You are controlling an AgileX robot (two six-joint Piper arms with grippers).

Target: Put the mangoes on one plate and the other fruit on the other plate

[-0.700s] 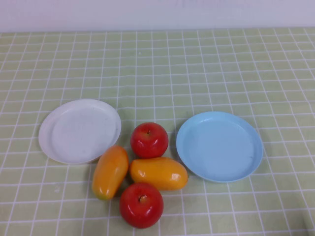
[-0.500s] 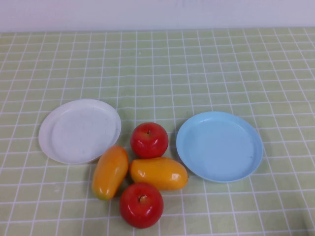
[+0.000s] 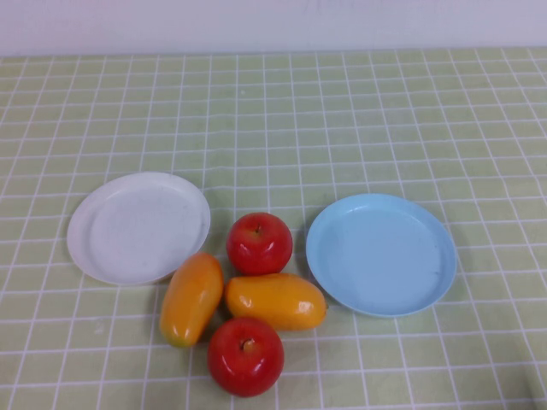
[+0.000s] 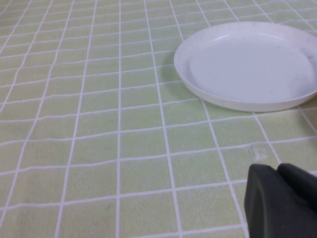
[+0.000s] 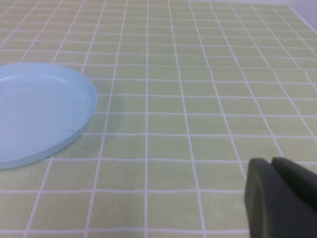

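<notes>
While fruit sits between plates, you see left gripper beside white plate, right gripper beside blue plate; finger state of both: cannot tell.

A green checked tablecloth with white grid lines spreads flat across the whole table, meeting a pale wall behind.

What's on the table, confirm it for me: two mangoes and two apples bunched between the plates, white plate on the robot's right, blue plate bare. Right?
One thing is off: the white plate lies on the robot's left, as the high view shows; the light blue plate is on the right and bare. Two mangoes and two apples do bunch between them. The left gripper and right gripper show only in their wrist views.
</notes>
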